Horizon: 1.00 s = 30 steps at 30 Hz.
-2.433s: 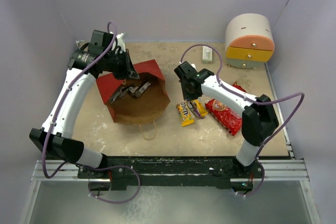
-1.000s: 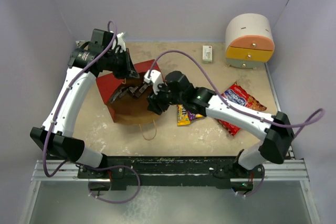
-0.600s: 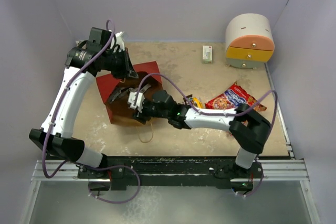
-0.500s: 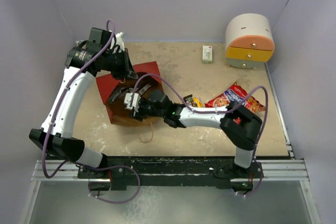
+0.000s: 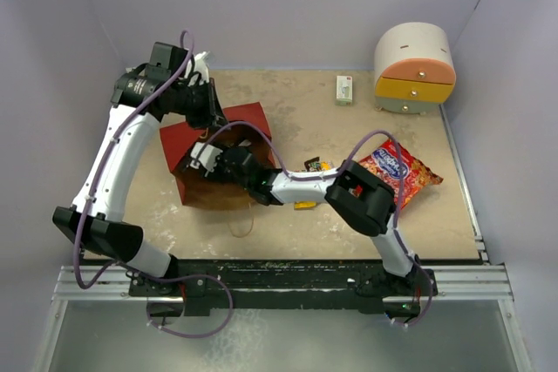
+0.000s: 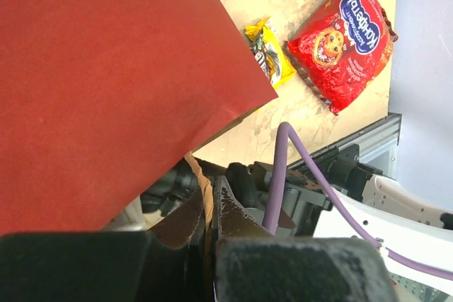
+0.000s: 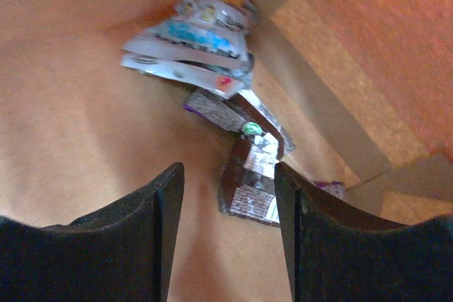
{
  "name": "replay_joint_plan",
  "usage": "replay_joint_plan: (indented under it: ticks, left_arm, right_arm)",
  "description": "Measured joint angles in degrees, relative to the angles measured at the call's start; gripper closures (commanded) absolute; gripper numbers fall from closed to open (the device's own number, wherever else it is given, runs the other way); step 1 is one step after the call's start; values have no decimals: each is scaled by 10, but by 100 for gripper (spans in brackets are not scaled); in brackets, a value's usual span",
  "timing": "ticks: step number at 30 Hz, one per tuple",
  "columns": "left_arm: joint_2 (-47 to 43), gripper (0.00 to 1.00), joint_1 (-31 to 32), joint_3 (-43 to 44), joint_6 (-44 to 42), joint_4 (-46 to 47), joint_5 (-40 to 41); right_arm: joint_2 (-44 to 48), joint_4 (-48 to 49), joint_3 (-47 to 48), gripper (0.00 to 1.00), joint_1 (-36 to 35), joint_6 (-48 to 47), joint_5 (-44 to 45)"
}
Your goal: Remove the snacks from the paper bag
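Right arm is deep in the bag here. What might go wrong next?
1. The right gripper stands open over a dark brown bar lying against other wrappers; closing may catch two, or the bag's paper floor.
2. The left gripper pinches only the twisted handle of the paper bag; the arm pushing inside may tear it or pull it free.
3. The right arm's purple cable arcs over the bag mouth and may snag.

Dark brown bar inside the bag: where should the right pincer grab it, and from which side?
Probably the near end of the dark brown bar, across its narrow width, coming straight in through the paper bag mouth. It lies flat, pointing toward the open right pincer, and its far end overlaps other wrappers.
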State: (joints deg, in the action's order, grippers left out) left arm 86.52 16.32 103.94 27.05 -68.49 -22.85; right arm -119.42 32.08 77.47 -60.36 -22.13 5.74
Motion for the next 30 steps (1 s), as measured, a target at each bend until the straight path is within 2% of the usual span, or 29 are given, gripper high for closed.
replay_joint_plan:
  ticks: [9, 22, 25, 30]
  left_arm:
    - [18, 100, -3, 14, -13, 3, -1]
    - [21, 100, -1, 21, -12, 2, -30]
    - [21, 100, -1, 21, -12, 2, -31]
    - [21, 100, -1, 21, -12, 2, -31]
  right_arm:
    - [-94, -35, 73, 39, 0, 22, 133]
    - [-154, -97, 155, 35, 0, 41, 181]
    - [-165, -102, 171, 41, 1, 52, 202]
    - [-171, -128, 185, 69, 10, 77, 221]
